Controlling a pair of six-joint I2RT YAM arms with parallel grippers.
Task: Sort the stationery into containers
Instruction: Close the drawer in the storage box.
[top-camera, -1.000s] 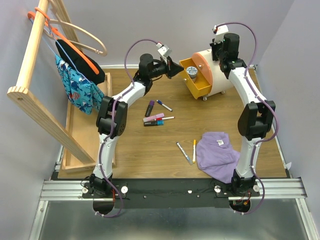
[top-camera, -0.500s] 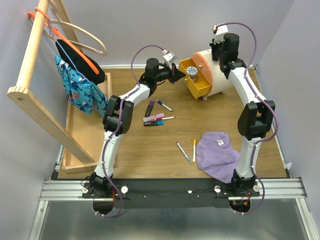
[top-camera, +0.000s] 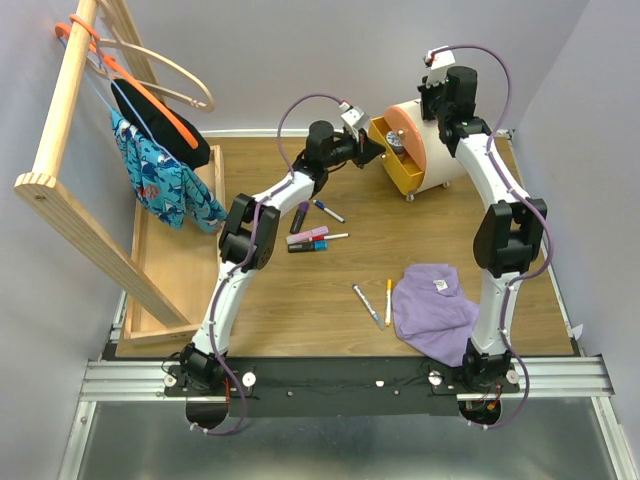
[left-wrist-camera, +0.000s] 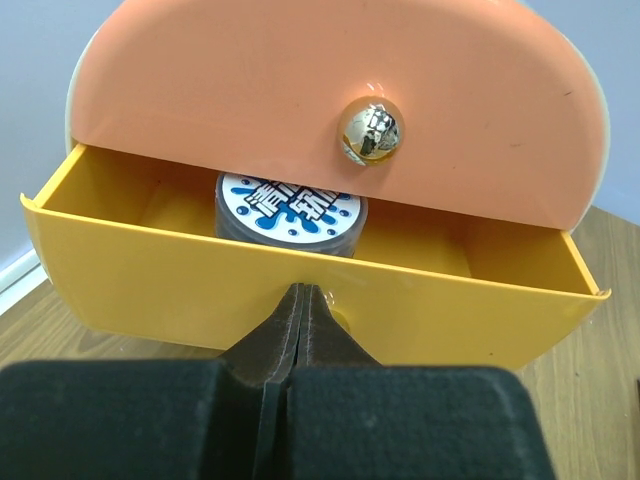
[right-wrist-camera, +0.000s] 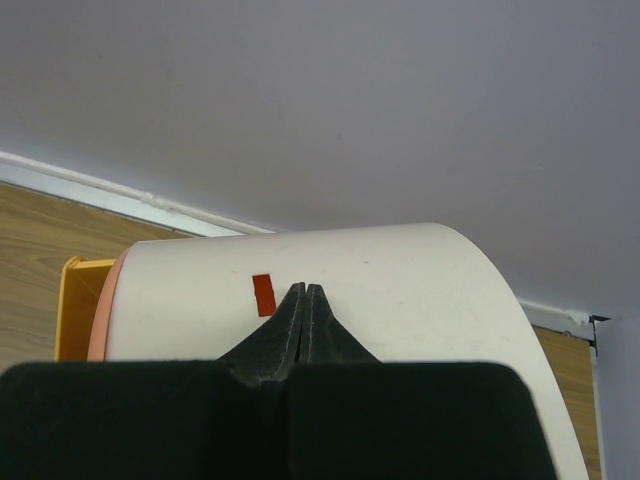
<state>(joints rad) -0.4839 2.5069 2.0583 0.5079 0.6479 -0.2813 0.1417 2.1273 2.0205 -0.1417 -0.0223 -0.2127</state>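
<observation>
The cream drawer unit (top-camera: 445, 140) stands at the back right. Its yellow drawer (top-camera: 405, 170) is partly out, under the shut orange drawer (top-camera: 400, 122). The blue-patterned jar (left-wrist-camera: 290, 208) sits inside the yellow drawer (left-wrist-camera: 150, 270). My left gripper (left-wrist-camera: 302, 289) is shut and empty, its tips against the yellow drawer's front beside its knob. My right gripper (right-wrist-camera: 303, 290) is shut and empty, its tips resting on the unit's cream top (right-wrist-camera: 420, 290). On the table lie a purple marker (top-camera: 299, 217), a blue-capped pen (top-camera: 328, 211), a pink bar (top-camera: 307, 235), a black marker (top-camera: 307, 246), a white pen (top-camera: 368, 305) and a yellow pen (top-camera: 388, 301).
A purple cloth (top-camera: 432, 312) lies at the front right beside the yellow pen. A long wooden tray (top-camera: 150, 265) runs along the left edge. Above it leans a wooden rack (top-camera: 75, 200) with hangers and a blue patterned garment (top-camera: 160, 180).
My left gripper has moved right to the yellow drawer's front, and the drawer has slid partway into the unit. The right arm has stayed on top.
</observation>
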